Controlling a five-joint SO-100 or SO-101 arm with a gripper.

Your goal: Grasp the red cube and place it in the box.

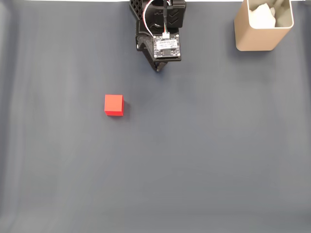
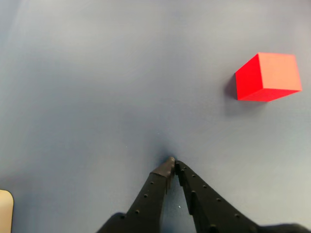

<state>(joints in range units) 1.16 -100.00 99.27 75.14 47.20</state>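
The red cube (image 1: 114, 105) rests on the dark grey table, left of centre in the fixed view. In the wrist view the red cube (image 2: 268, 76) lies at the upper right, well away from the fingertips. My gripper (image 1: 158, 69) hangs near the top centre of the fixed view, up and to the right of the cube. Seen from the wrist, the gripper (image 2: 172, 161) has its black fingers meeting at the tips, shut with nothing between them. The beige box (image 1: 263, 35) stands at the top right corner, with something white inside it.
The grey table surface (image 1: 194, 160) stretches wide and bare around the cube. A beige corner (image 2: 5, 208), apparently the box, shows at the wrist view's lower left edge.
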